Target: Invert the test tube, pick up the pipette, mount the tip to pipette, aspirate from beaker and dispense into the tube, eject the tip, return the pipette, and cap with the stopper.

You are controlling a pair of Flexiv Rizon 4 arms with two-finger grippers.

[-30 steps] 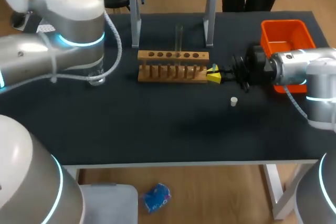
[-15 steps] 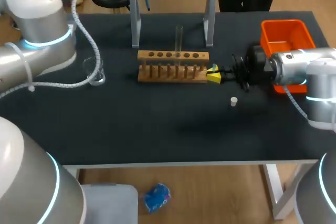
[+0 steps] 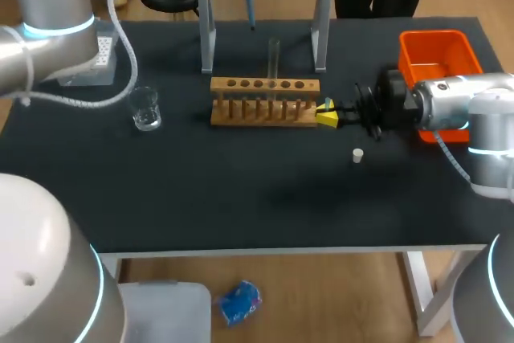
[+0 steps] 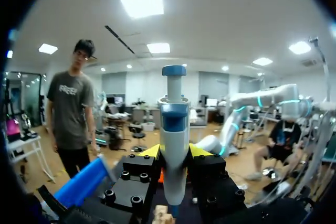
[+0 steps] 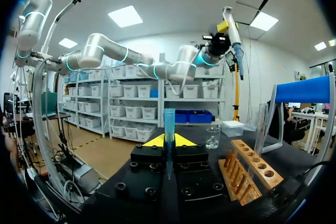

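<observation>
Our left gripper (image 4: 174,152) is clenched on the pipette (image 4: 174,124), with one yellow finger on each side of its white and blue body and the plunger end pointing away from the wrist. In the head view, this arm comes in over the far left corner of the worktop (image 3: 241,198). It holds the pipette raised at the far edge, close to the blue-topped stand (image 3: 321,34), with the shaft pointing down and clear of the surface. Our right gripper (image 3: 327,112) lies low over the worktop at the right end of the wooden rack (image 3: 265,104), its fingers grasping a blue pipette tip (image 5: 169,121) that stands between them. The test tube (image 3: 274,58) stands upright in one of the rack's middle holes. The beaker (image 3: 146,108) stands toward the left edge, well apart from the rack. The tip box (image 3: 95,58) sits behind the beaker near the far left corner, partly hidden by our left arm. The white stopper (image 3: 357,154) lies on the worktop near our right gripper, on the side toward the front edge and not touching it. The orange bin (image 3: 438,54) sits at the far right corner, behind our right arm.
</observation>
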